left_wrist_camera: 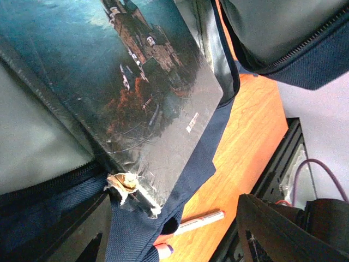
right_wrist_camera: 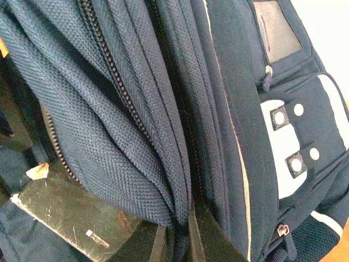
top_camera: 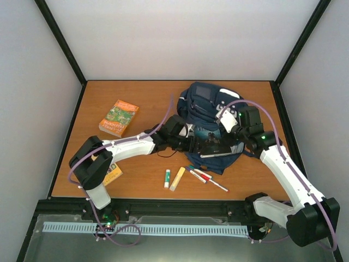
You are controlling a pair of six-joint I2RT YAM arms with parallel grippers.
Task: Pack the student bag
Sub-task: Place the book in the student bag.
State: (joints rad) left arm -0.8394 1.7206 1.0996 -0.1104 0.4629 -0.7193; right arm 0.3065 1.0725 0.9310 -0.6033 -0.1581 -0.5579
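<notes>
The student bag (top_camera: 210, 106) lies open-mouthed at the back right of the table, navy with a white patch (right_wrist_camera: 283, 147). A dark book with a castle cover (left_wrist_camera: 147, 82) sticks halfway out of the bag's mouth (top_camera: 214, 144), its torn corner (left_wrist_camera: 128, 185) toward my left gripper. That left gripper (top_camera: 190, 143) stands open just off the corner, and its fingers (left_wrist_camera: 267, 229) are wide apart and hold nothing. My right gripper (right_wrist_camera: 178, 243) is shut on a fold of the bag's navy fabric (right_wrist_camera: 136, 164) by the zipper, above the book (right_wrist_camera: 71, 213).
A green and orange book (top_camera: 119, 118) lies at the back left. A yellow book (top_camera: 113, 172) peeks from under the left arm. A glue stick (top_camera: 167, 178), a yellow stick (top_camera: 177, 178) and markers (top_camera: 203, 176) lie near the front edge; the markers lie in front of the left gripper.
</notes>
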